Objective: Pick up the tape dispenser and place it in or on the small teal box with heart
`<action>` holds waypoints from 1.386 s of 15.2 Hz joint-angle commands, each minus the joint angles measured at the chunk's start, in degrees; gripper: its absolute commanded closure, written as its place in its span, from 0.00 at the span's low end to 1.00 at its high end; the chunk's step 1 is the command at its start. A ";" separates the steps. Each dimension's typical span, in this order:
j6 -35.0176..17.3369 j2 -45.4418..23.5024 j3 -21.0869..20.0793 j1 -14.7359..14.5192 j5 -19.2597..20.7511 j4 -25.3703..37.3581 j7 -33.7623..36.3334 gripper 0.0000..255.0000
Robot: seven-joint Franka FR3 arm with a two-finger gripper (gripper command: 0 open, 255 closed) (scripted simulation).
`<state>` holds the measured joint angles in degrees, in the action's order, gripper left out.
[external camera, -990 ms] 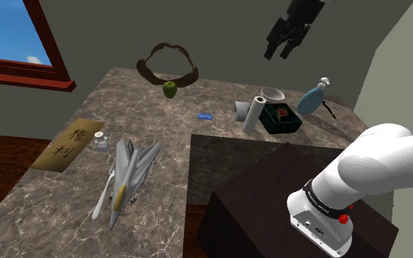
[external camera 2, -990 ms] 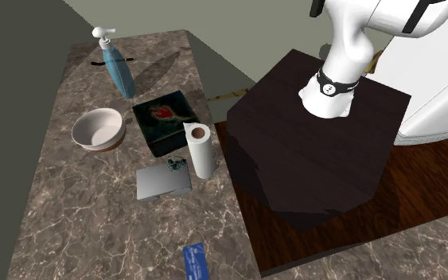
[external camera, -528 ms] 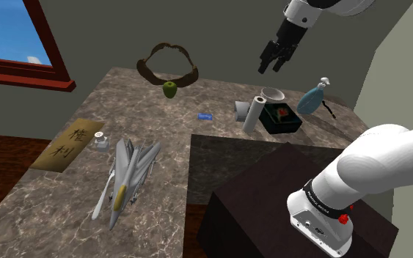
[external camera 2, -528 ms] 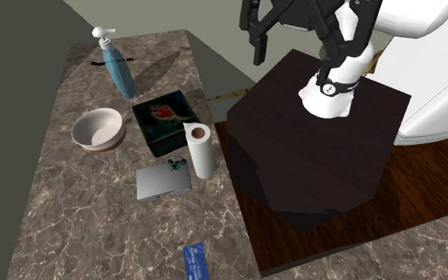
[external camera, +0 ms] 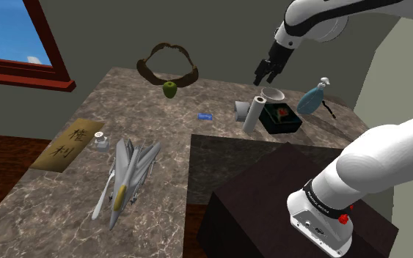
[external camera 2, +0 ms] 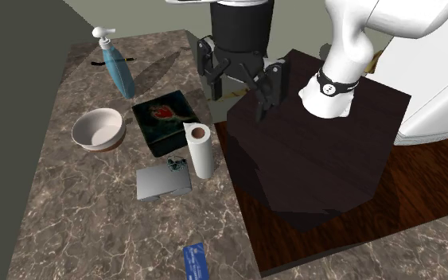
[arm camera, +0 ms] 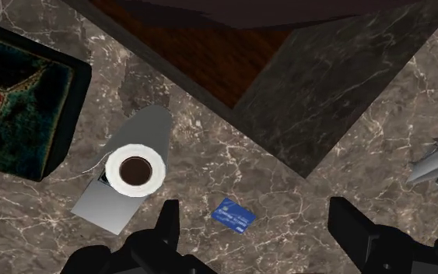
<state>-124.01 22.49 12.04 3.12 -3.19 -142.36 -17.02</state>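
Shoulder: brown marble L-shaped desk [external camera: 183,126], grey walls, window [external camera: 6,37]. Gripper [external camera: 263,75] is in the air, fingers apart, holding nothing.
Second exterior: grey tape dispenser [external camera 2: 160,184] lies flat near the stand-side edge, long axis across the desk. Just beside it are an upright roll [external camera 2: 200,151] and a dark teal box [external camera 2: 162,119] with a red heart on top; bowl [external camera 2: 97,130] beside the box.
Wrist: the tape dispenser is partly hidden behind the roll.

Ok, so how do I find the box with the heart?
Look at the marble counter beside the dark stand. The box sits between the white bowl and the upright paper roll. It alone is dark and square, with a red heart on top.
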 commanded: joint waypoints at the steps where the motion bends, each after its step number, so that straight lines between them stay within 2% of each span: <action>1: -3.24 -3.76 1.47 0.16 -0.36 0.30 -2.29 0.00; 6: -10.21 -13.98 4.68 0.28 -3.06 2.67 -8.47 0.00; 11: -15.61 -25.13 6.72 0.91 -8.37 7.04 -15.88 0.00; 18: -20.02 -41.07 5.70 5.01 -16.92 16.37 -25.92 0.00; 21: -21.12 -45.07 4.74 6.47 -18.73 18.89 -27.87 0.00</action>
<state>-144.36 -20.99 17.23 9.05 -21.01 -124.16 -43.97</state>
